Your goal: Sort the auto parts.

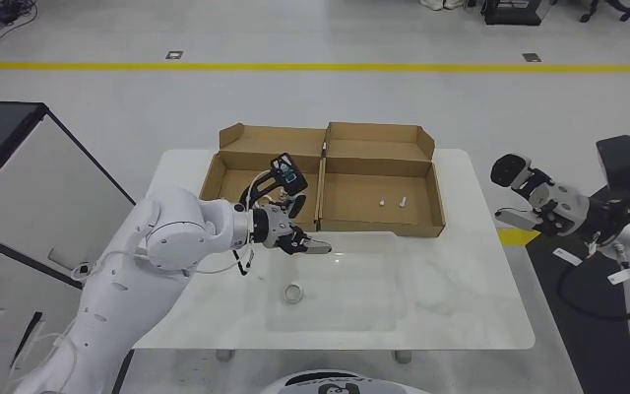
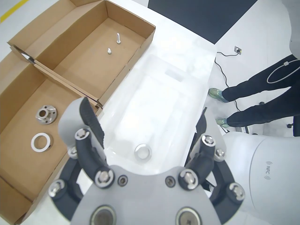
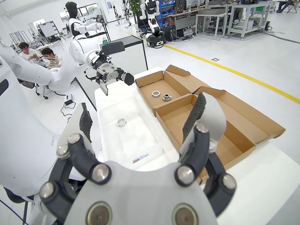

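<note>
I'm hovering my left gripper [image 2: 144, 108], jaws spread wide and empty, over the back-left corner of the clear plastic tray [image 1: 364, 291], flat silver metal ring [image 2: 142, 151] lying by its left edge, risking skating it across slick plastic if I'm closing off-centre.

Above the ring [image 1: 293, 293] in the clear tray [image 1: 366, 288], your way down is open. Beyond the ring, cardboard box walls [image 1: 384, 229] rise, with the left gripper [image 1: 313, 246] hanging between.
</note>
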Robot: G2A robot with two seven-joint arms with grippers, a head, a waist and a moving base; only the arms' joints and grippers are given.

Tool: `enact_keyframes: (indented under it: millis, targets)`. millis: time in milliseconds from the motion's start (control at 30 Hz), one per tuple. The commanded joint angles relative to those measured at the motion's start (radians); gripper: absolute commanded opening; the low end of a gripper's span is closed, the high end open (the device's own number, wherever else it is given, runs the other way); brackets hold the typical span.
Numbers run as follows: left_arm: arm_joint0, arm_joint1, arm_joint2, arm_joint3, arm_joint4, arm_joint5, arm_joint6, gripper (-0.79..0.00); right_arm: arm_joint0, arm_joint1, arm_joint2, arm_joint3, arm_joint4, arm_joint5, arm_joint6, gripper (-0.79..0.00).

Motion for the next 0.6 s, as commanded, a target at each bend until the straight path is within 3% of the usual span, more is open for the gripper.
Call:
enact_keyframes:
  millis: [0,333,567]
  targets:
    - [0.0,0.0,0.0,0.0,0.0,0.0,0.0,0.0,0.0,0.0,0.0,0.0,0.0,0.0,0.0,0.0]
    - [0.0,0.002,0.003,-0.009,0.035,0.008,-0.015,0.0,0.0,0.0,0.0,0.0,0.0,0.0,0.0,0.0]
    - [-0.068,0.006,0.047,-0.085,0.106,0.167,-0.238,0.0,0.0,0.0,0.0,0.0,0.0,0.0,0.0,0.0]
